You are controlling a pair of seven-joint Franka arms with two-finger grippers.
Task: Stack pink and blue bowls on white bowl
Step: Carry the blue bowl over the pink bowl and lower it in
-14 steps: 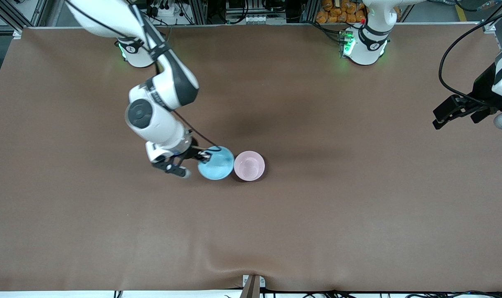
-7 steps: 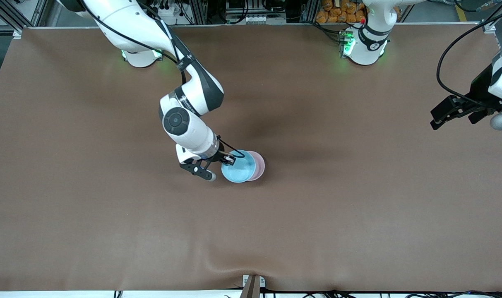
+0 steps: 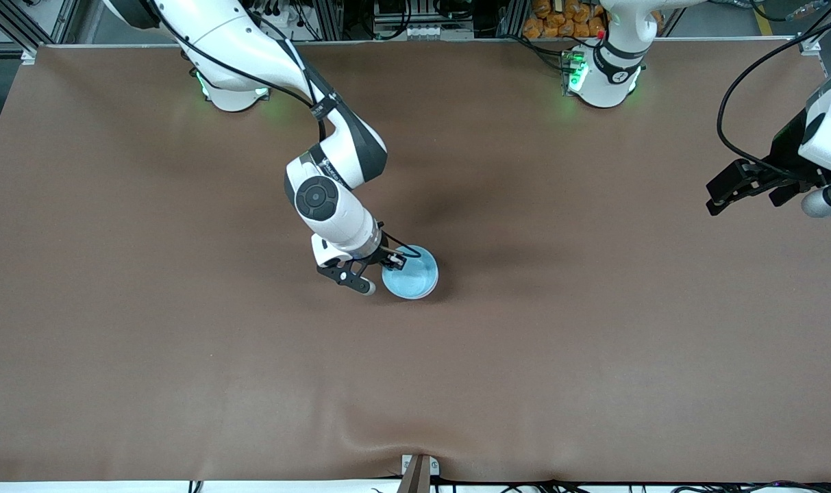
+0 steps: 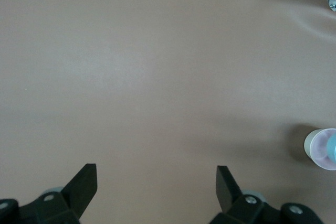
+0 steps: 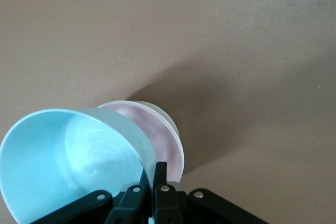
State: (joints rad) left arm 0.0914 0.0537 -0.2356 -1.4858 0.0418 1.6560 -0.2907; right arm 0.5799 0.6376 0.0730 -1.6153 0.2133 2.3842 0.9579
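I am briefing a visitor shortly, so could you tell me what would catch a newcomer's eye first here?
The blue bowl, pinched at its rim by the shut right gripper, hangs over the pink bowl at the table's middle. The left gripper waits open over the table's left-arm end.

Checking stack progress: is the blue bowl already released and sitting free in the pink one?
No: the right gripper is shut on the blue bowl rim, holding it tilted above the pink bowl.
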